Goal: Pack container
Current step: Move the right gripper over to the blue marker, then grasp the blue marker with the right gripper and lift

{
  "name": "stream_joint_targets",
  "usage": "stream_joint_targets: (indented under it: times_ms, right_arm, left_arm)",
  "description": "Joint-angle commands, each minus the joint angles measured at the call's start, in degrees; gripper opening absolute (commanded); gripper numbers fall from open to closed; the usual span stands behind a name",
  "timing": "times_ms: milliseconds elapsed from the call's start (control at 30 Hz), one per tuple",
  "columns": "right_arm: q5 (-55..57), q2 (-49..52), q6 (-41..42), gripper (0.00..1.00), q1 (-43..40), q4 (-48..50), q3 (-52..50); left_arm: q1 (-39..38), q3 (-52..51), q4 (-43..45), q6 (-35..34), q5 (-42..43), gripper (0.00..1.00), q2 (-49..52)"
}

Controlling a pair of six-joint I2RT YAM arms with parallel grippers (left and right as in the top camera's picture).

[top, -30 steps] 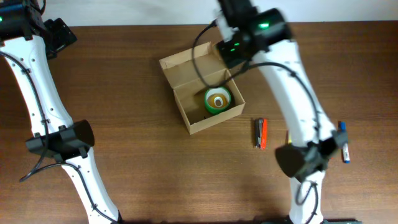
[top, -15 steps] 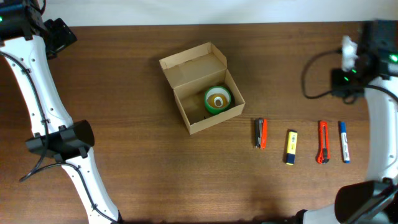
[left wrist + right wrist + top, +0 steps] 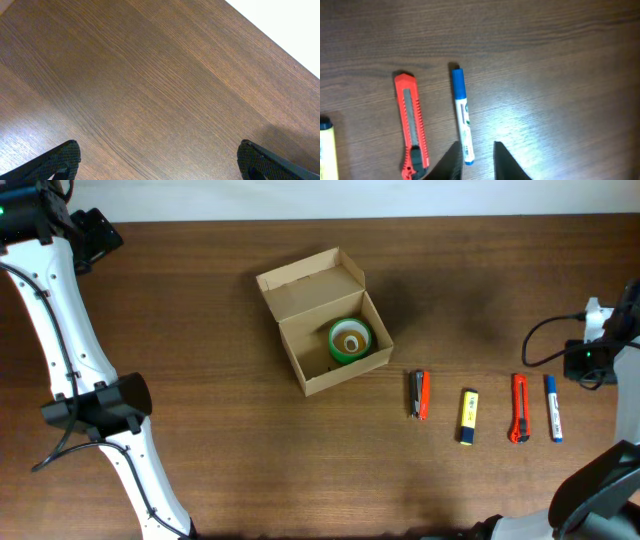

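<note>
The table (image 3: 200,330) was brown wood with fine lines, smooth and a bit shiny. The container (image 3: 312,290) was plain, dull cardboard. The orange cutter (image 3: 411,125) and the blue-capped marker (image 3: 462,117) looked like smooth plastic.

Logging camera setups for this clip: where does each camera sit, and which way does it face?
Overhead: above the table, looking straight down at the container; both arms show.
Left wrist: faces bare table; its fingers at the bottom corners.
Right wrist: faces blue marker, red cutter; fingers below.
Shared: overhead also shows marker, cutter.
</note>
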Motion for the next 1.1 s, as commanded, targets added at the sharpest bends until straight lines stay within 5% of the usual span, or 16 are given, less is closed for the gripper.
stream_joint_targets:
  times_ms: [0,133,300,1067]
  right_arm:
    - [-1.6,1.9,-2.4,0.38,-0.2,-0.9,-1.0]
    - [-1.8,3.5,-2.4,0.54,-0.3,-1.9,-1.9]
    - [-0.9,6.9,-2.1,0.59,-0.3,-2.6,-2.1]
    - [-1.0,20.2,-1.7,0.43,-4.7,1.8,-2.2]
  left_arm:
    - [-0.1,0.3,0.2,0.9,0.2,1.00,0.5]
    - [-0.1,0.3,0.2,0.9,0.2,1.00,0.5]
    - [-0.1,0.3,0.2,0.9,0.2,1.00,0.5]
    - [-0.1,0.3,-0.9,0.9,0.2,1.00,0.5]
